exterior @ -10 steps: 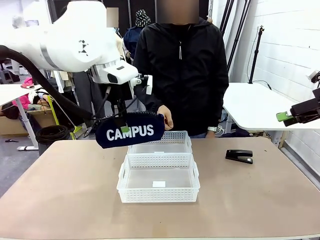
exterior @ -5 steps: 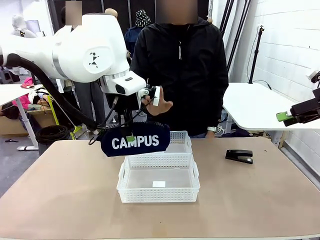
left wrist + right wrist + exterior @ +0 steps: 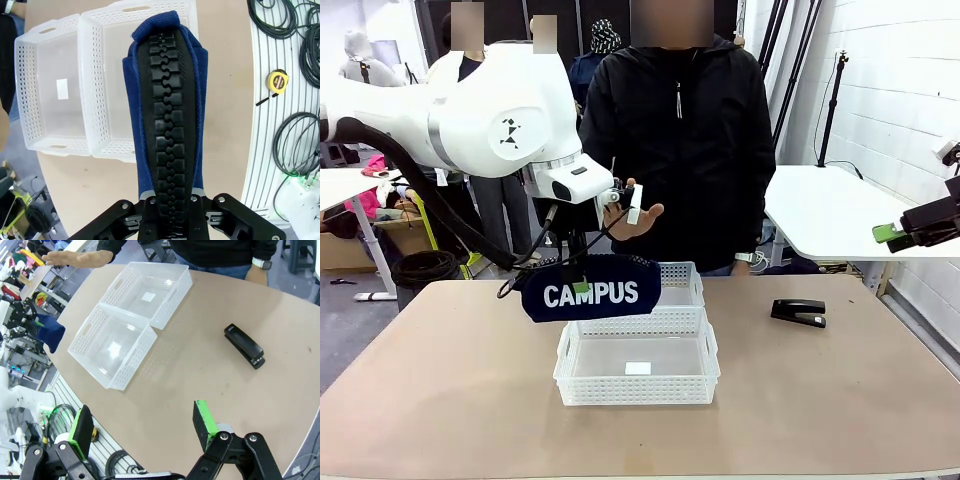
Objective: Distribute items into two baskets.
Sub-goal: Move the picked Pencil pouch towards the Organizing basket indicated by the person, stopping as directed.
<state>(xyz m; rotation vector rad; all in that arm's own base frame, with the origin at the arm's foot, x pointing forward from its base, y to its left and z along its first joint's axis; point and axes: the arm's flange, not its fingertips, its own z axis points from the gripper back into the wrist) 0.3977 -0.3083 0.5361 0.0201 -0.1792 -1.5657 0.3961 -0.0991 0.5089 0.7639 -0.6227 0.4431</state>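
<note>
Table [image 3: 440,400] with near basket [image 3: 636,390] and far basket [image 3: 685,272] touching, long sides together, both empty. Pouch [image 3: 590,290] in the air above the near basket's left end, long axis level and crosswise to the robot. Stapler [image 3: 798,312] flat on the table, right of the baskets, nearer the right arm. Left gripper [image 3: 172,200] clamped on the pouch's zip edge; right gripper [image 3: 142,424] wide open, holding nothing.

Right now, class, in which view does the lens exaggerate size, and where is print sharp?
Left wrist view: the pouch, close to the lens, looms larger than the baskets. Front view: its CAMPUS lettering reads sharp, light even. Right wrist view: stapler crisp.
</note>
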